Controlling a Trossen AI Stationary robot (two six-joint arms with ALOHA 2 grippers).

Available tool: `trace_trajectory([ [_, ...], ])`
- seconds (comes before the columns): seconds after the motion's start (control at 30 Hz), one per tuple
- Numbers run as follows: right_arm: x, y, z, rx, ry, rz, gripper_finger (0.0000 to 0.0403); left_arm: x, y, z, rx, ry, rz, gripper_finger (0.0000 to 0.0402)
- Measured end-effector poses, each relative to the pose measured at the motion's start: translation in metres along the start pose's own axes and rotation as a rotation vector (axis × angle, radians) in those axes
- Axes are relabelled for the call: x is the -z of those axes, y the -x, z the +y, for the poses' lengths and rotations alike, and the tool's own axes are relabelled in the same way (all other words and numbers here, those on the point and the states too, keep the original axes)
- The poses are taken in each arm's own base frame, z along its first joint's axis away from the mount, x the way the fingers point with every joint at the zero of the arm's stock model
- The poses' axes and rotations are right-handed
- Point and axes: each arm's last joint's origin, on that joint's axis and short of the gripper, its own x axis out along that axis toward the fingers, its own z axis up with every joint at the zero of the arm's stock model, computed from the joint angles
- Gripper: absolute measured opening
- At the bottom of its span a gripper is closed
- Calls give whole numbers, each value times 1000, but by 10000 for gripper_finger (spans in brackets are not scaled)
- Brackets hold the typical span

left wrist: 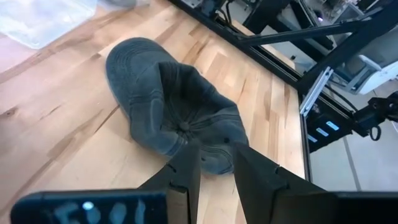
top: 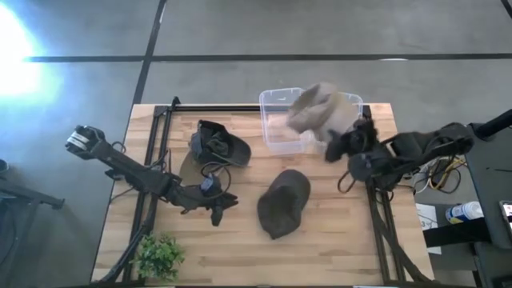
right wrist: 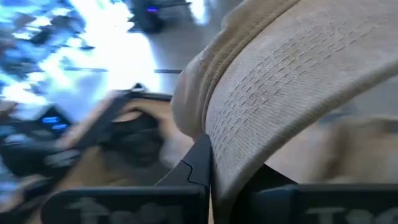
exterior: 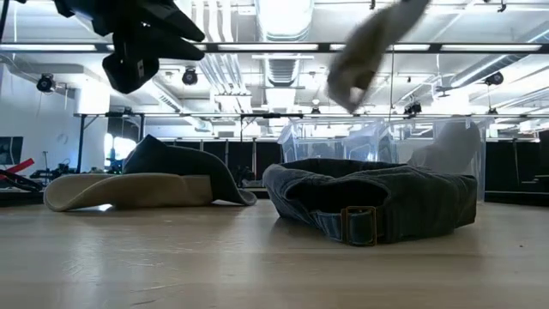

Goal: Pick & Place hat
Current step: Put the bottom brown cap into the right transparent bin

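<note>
A tan hat [top: 322, 109] hangs in the air over the clear plastic bin [top: 276, 132] at the table's far edge, blurred in the low view [exterior: 369, 43]. My right gripper [top: 342, 144] is shut on it. A dark grey cap [top: 284, 202] lies crown-up on the table's middle [exterior: 369, 202]. Another dark hat rests on another tan hat to the left [exterior: 141, 182]. My left gripper [left wrist: 214, 163] hovers just left of the grey cap [left wrist: 174, 106], open with a narrow gap and touching nothing. My right gripper pinches the tan hat by its stitched brim [right wrist: 249, 118] between the two fingers [right wrist: 200, 163]. It comes from the table's right side. The hat is lifted clear and sits above the bin, its crown [top: 308, 112] away from the fingers.
A small green plant [top: 160, 256] stands at the table's near left corner. Black frame rails [top: 160, 152] run along the left and right sides of the table. Bare wood lies along the near edge [top: 320, 256].
</note>
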Motion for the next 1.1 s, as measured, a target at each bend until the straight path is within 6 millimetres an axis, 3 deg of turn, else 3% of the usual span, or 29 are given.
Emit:
trace_trajectory([
  [0.17,-15,-5,-44,250,2,1,13,-1,-1,3,-33,-3,-23,87],
  [0.37,-15,-28,-61,319,-59,181,13,-4,-3,7,-65,2,-45,87],
  [0.53,0,-52,-71,288,-100,386,13,-7,-5,11,-85,7,-50,87],
  [0.87,42,-114,-91,231,-203,555,13,-9,-6,12,-90,19,-54,87],
  [1.1,56,-126,-106,327,-270,570,16,-9,-6,12,-84,39,-52,87],
])
